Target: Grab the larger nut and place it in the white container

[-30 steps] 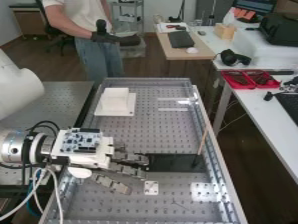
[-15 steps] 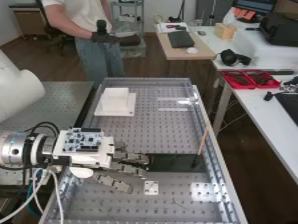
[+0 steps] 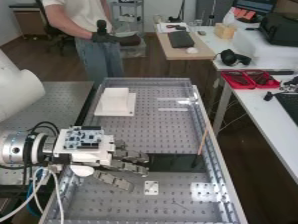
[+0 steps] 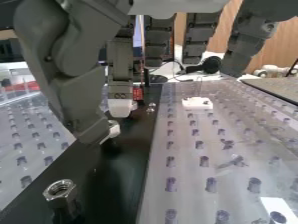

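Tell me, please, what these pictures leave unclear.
High view: part of the black strip, hidden by the robot hand.
High view: the arm, its base cut off by the edge.
Wrist view: what the metal nut rests on, too dark.
Wrist view: metal pieces, too small to identify.

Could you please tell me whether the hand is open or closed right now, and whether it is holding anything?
The hand is open, its fingers relaxed and holding nothing.
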